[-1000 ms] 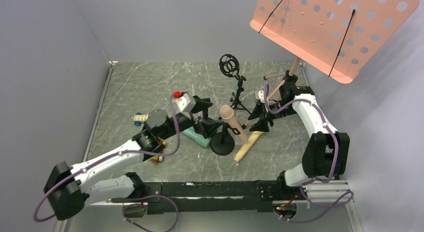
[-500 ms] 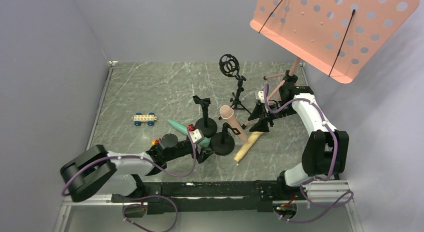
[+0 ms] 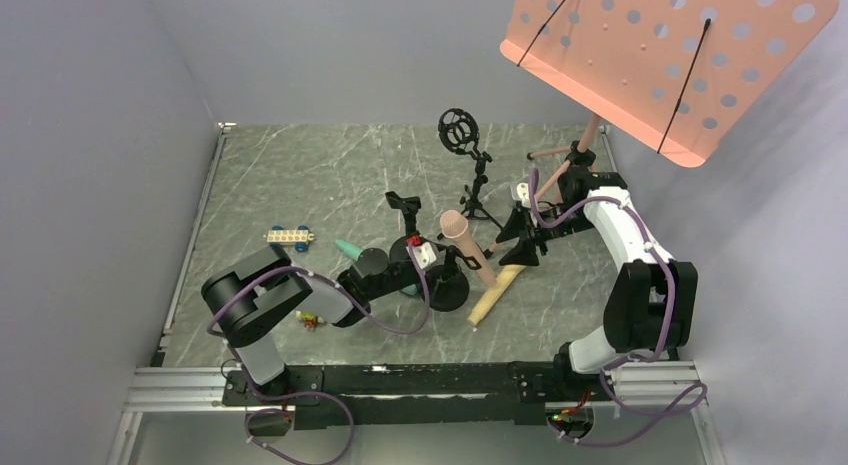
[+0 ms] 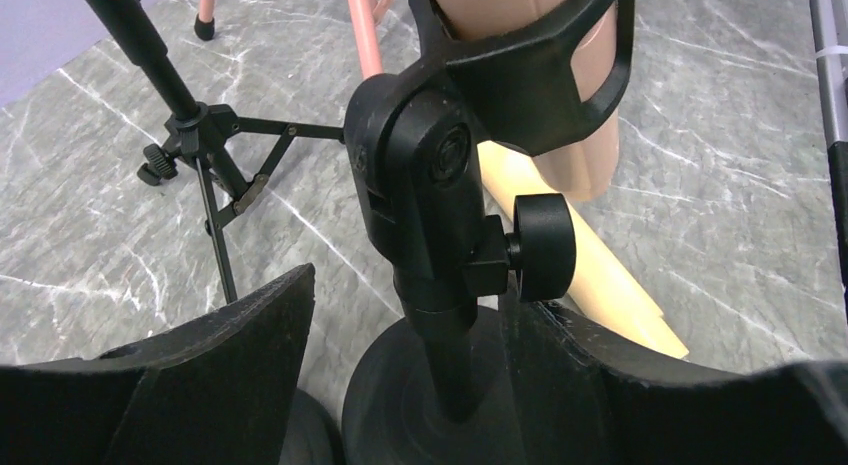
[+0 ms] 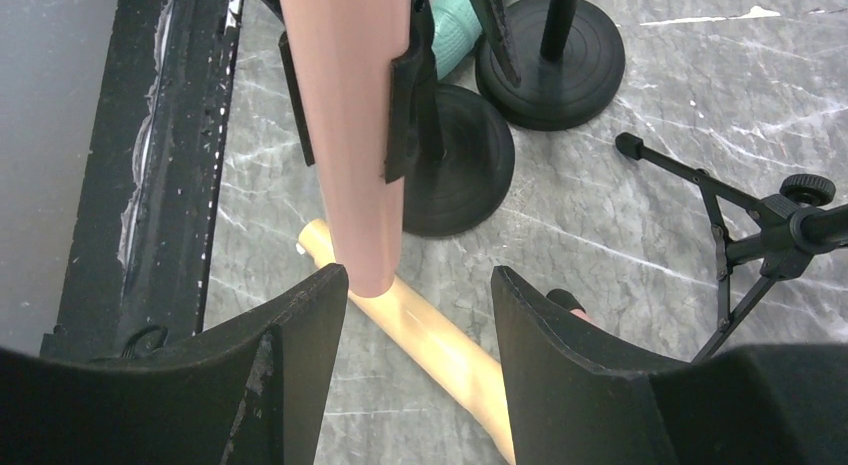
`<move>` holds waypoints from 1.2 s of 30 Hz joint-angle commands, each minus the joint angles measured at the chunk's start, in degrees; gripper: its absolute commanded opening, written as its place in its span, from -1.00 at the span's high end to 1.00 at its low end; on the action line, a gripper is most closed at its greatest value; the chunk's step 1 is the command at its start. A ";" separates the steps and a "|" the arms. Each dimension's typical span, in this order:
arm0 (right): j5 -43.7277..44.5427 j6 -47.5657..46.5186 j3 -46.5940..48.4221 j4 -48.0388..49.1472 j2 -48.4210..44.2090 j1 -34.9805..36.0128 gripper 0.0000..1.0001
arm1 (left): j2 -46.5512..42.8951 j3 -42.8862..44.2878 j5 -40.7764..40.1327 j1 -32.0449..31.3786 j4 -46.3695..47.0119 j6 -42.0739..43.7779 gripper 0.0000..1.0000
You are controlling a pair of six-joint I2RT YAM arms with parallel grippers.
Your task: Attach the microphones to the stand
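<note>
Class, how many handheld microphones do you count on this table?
3. The pink microphone stands clipped in a round-base stand; the yellow microphone lies flat beside that stand; the teal microphone lies partly hidden behind the left arm.

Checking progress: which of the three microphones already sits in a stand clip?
The salmon-pink microphone, held off the table in the black clip; the pale yellow microphone and teal-green microphone lie flat on it.

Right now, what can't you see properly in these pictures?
Teal microphone: top view, only its tip shows; the left arm covers the rest.
Pink microphone: left wrist view, the top edge cuts it off above the clip.
Yellow microphone: right wrist view, one end runs off the bottom edge.
Little coloured thing beside that arm: top view, too small to name.
</note>
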 commanded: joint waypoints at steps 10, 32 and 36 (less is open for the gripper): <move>-2.95 -4.83 2.13 -3.36 0.89 -0.32 -0.22 | 2.95 2.62 4.97 -0.38 1.64 -3.28 0.01; -3.04 -5.45 2.65 -4.47 1.07 -0.32 -0.22 | -11.98 4.84 10.85 -0.34 -3.83 -11.06 1.00; -2.95 -5.29 2.63 -4.37 0.74 -1.96 -0.22 | -17.71 3.40 11.31 -0.40 -5.21 -12.77 1.00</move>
